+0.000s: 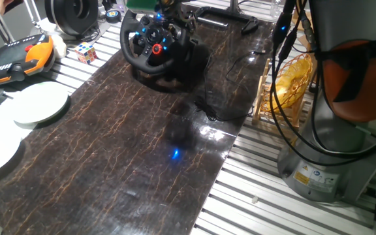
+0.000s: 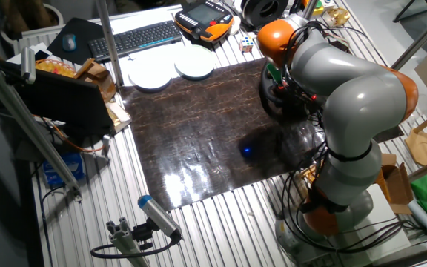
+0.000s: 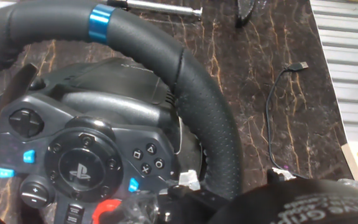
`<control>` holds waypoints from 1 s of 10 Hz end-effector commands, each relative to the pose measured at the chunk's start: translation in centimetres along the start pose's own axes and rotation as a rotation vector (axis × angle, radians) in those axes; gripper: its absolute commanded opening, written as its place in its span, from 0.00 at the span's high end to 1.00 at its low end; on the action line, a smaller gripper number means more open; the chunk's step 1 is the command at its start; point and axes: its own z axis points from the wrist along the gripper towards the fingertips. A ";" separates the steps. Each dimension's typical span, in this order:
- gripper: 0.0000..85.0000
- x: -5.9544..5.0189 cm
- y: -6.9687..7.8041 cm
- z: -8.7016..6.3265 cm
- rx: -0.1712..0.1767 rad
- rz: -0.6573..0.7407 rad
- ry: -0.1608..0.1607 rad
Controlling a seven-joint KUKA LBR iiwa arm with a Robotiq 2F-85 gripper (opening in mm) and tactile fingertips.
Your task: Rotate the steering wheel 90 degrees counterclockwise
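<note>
The black steering wheel stands on its base at the far end of the dark marble mat. Its hub shows red and blue-lit buttons. My gripper hangs right over the wheel's top edge. In the hand view the thick rim with a blue stripe arcs across the frame above the hub. My gripper's dark lettered body sits just outside the rim at the lower right. The rim is a dark blur at the left edge. The fingers look spread apart, holding nothing. In the other fixed view my arm hides most of the wheel.
Two white plates and an orange-black pendant lie left of the mat. A colour cube and a black hollow ring sit behind. A gold wire basket stands right. A loose cable and a metal rod lie beyond the wheel.
</note>
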 end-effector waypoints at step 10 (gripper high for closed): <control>0.32 -0.9 0.7 1.4 -0.007 -0.041 -0.004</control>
